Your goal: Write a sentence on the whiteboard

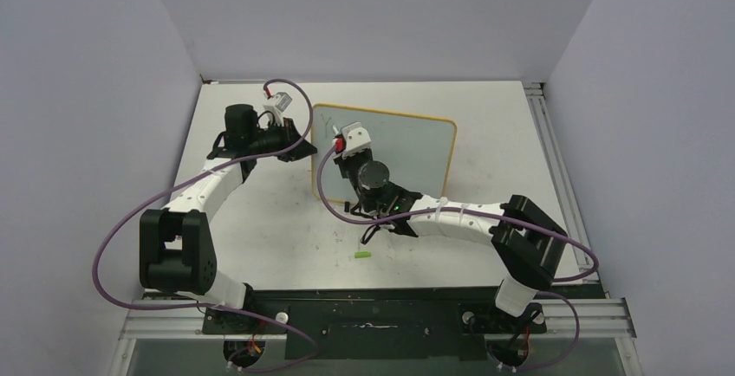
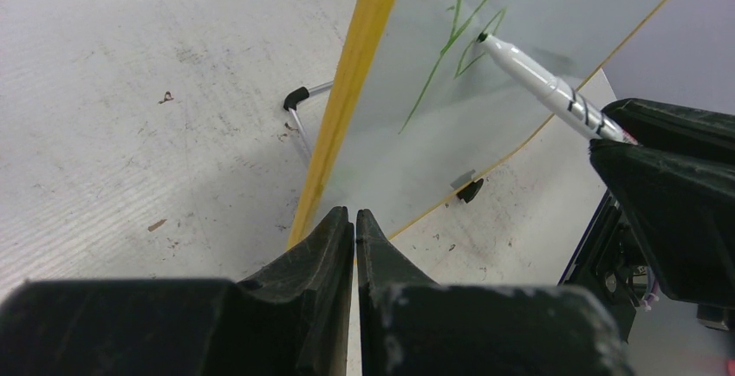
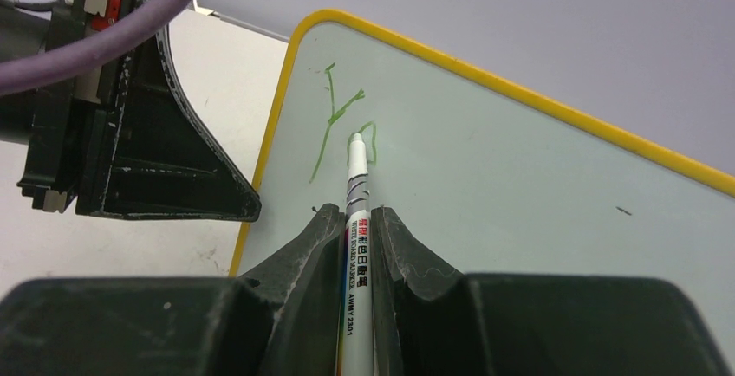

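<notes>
The whiteboard, pale with a yellow frame, stands tilted at the table's middle back. Green strokes of the sentence, a "Y" and part of a second letter, sit near its upper left corner. My right gripper is shut on a white marker, whose tip touches the board by the second letter. My left gripper is shut, its tips at the board's yellow left edge. In the top view the left gripper is left of the board and the right gripper is over its left part.
A small green marker cap lies on the table in front of the board. Two black clip feet prop the board. Purple cables loop from both arms. A metal rail runs along the table's right edge.
</notes>
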